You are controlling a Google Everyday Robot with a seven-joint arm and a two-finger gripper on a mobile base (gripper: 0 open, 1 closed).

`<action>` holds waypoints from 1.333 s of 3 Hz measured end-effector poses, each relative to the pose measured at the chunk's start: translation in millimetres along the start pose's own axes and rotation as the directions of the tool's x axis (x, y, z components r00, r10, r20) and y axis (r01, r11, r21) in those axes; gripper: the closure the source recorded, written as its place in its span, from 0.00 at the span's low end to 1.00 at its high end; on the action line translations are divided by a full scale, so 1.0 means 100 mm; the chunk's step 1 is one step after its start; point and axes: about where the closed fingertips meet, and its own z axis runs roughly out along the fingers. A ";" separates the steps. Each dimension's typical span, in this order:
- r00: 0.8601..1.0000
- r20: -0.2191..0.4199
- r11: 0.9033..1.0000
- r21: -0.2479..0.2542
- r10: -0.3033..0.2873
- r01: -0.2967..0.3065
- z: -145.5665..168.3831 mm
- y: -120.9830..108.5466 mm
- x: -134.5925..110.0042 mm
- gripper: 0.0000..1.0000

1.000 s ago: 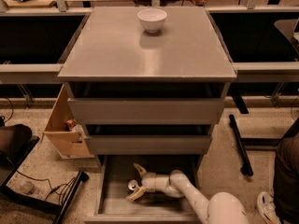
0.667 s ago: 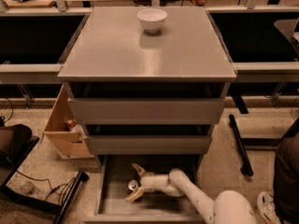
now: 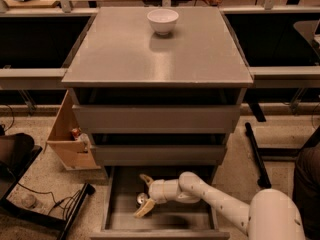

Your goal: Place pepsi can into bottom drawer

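Note:
The bottom drawer (image 3: pixel 117 219) is pulled out at the foot of the grey cabinet. My white arm reaches into it from the lower right. My gripper (image 3: pixel 143 196) is inside the drawer at its left half, low over the floor, with its two tan fingers (image 3: pixel 146 179) spread wide apart. The pepsi can (image 3: pixel 141 199) shows only as a small silver-topped dark shape between the fingers, close to the nearer one and down on the drawer floor. I cannot tell if a finger touches it.
The two grey-fronted drawers (image 3: pixel 157 118) above are closed. A white bowl (image 3: pixel 162 20) stands at the back of the cabinet top. A wooden box (image 3: pixel 67 134) leans at the cabinet's left, with cables and a dark stand (image 3: pixel 50 209) on the floor.
The gripper stays in the drawer with its fingers spread and the can between them; the arm has moved up noticeably.

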 end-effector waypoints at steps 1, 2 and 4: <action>1.000 -0.003 0.998 -0.060 0.005 -0.005 0.11 0.30 -0.11 0.00; 1.000 -0.003 0.998 -0.060 0.005 -0.005 0.11 0.30 -0.11 0.00; 0.977 -0.205 0.997 0.067 0.053 -0.040 -0.21 0.43 -0.61 0.00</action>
